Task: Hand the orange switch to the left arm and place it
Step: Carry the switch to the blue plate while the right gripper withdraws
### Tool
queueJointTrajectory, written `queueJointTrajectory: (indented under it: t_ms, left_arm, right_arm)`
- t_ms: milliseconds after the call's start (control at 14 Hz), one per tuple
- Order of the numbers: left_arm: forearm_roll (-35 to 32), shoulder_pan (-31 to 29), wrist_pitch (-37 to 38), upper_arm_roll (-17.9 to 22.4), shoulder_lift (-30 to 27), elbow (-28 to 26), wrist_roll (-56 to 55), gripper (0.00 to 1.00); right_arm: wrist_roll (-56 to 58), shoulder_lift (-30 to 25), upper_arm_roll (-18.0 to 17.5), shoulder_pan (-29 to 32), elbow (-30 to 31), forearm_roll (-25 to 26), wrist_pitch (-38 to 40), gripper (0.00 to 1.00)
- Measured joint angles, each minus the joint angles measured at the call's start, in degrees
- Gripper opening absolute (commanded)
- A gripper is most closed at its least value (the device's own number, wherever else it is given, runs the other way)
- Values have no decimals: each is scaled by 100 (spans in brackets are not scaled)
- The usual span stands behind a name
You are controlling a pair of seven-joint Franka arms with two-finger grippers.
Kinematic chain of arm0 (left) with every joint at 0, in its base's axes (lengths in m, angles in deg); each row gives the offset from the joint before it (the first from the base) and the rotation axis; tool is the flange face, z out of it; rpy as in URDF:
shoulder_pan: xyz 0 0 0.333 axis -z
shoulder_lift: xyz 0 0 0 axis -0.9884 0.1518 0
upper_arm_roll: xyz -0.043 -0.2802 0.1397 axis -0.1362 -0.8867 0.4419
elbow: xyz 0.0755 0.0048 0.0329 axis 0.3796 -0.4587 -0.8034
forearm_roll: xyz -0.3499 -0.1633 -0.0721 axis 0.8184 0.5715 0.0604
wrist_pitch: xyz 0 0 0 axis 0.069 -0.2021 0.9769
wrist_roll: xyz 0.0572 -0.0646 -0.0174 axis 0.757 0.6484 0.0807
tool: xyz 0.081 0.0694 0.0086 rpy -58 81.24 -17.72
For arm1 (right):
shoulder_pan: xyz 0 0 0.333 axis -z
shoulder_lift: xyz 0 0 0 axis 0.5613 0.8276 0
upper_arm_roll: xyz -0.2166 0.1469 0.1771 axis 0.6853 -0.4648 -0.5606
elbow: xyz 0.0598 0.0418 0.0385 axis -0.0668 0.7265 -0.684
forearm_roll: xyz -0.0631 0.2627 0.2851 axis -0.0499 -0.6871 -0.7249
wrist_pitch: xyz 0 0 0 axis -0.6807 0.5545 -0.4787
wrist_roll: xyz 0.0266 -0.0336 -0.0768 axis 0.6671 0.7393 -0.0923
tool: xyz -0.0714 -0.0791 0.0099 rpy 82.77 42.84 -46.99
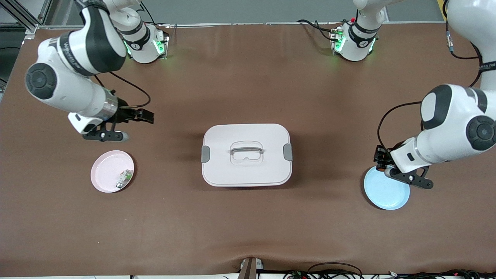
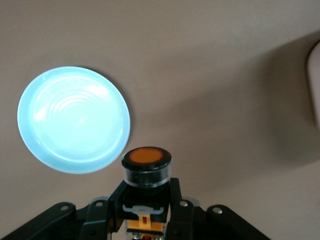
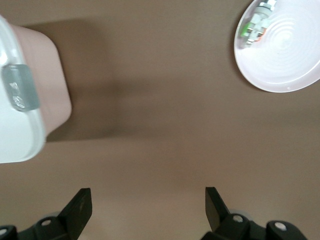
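Orange switch [image 2: 146, 167] sits clamped between the left tool's [image 2: 148, 210] fingers.

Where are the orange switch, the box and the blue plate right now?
orange switch [image 2: 146, 156]: left wrist view, on its orange end face.
box [image 1: 232, 170]: front view, on bare lid below the handle.
blue plate [image 1: 387, 193]: front view, on its bare middle.

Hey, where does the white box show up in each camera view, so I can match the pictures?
Front view: the white box sits mid-table, between the pink plate and the blue plate.
Left wrist view: only a sliver of the box at the picture's edge.
Right wrist view: one corner of the box with a grey latch shows.
Shared landmark: the box itself.
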Motion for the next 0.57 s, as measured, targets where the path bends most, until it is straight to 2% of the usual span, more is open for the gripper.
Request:
queueJointTrajectory:
  t_ms: [357, 571]
  left_arm:
    - [-659, -239, -693, 3, 633, 4, 1898, 0]
    - [-1031, -299, -894, 4, 875, 6, 2992, 0]
  right_arm:
    - [1019, -49, 12, 889, 160, 213, -50, 100]
    - [1205, -65, 13, 1289, 156, 372, -46, 100]
